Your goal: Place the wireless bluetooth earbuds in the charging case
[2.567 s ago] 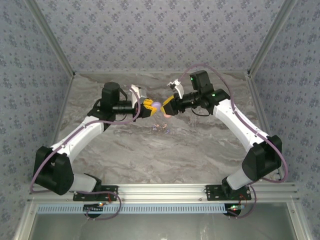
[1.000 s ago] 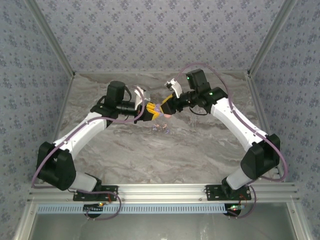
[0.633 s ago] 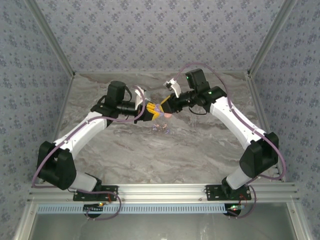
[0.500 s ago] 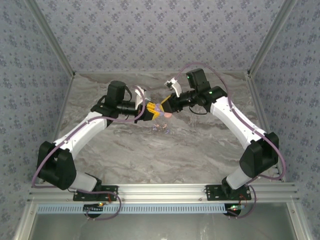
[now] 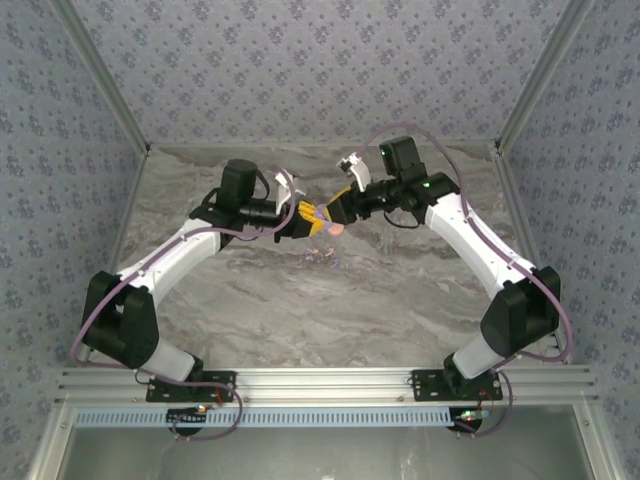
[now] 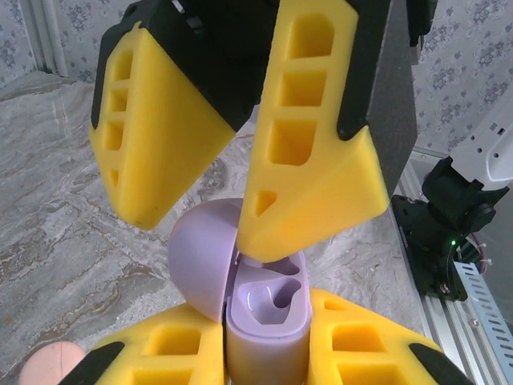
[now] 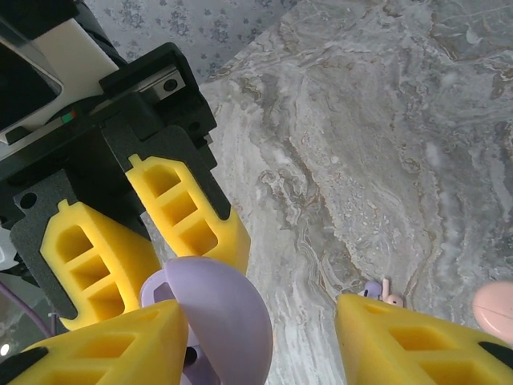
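At the bottom of the left wrist view, the left pincer (image 6: pixel 266 343) is clamped on the lilac charging case (image 6: pixel 268 317). The case stands upright with its lid (image 6: pixel 202 258) swung open to the left. Above it, the right pincer (image 6: pixel 200 230) points down with its jaws apart. One yellow fingertip (image 6: pixel 268 237) is at the rim of the case's open cavity, and I cannot tell whether it carries anything. In the right wrist view, the earbuds (image 7: pixel 377 292) lie together on the marble table (image 7: pixel 385 144) at lower right. A pink disc (image 7: pixel 495 310) lies near them at the right edge.
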Robot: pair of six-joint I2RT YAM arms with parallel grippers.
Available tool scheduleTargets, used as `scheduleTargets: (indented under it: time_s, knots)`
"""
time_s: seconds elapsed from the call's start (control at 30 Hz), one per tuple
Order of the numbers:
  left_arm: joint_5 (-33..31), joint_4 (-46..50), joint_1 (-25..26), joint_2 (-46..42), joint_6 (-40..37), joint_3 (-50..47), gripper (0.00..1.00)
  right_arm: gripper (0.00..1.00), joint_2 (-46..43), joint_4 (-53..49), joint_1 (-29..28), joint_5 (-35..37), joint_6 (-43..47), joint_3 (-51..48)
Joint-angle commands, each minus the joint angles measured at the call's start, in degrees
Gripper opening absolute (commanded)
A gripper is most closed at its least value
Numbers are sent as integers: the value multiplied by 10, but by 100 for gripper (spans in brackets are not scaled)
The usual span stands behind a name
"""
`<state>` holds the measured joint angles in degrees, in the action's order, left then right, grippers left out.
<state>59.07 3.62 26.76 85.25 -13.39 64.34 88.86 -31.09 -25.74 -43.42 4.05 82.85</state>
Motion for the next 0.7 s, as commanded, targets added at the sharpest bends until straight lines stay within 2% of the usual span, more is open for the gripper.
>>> scheduleTargets:
  time_s: [0.0, 0.27, 0.5, 0.67]
  knots:
    - [9, -13, 4, 0, 8, 21, 0, 54, -21, 8, 6, 8, 1, -7]
    - [6, -12, 3, 0, 13, 24, 0, 56, -16, -6, 4, -3, 14, -7]
    - [-11, -10, 2, 1, 15, 21, 0, 57, -26, 8, 5, 49, 1, -15]
    - [-2, -10, 2, 0, 15, 21, 0, 58, -22, -5, 2, 25, 17, -11]
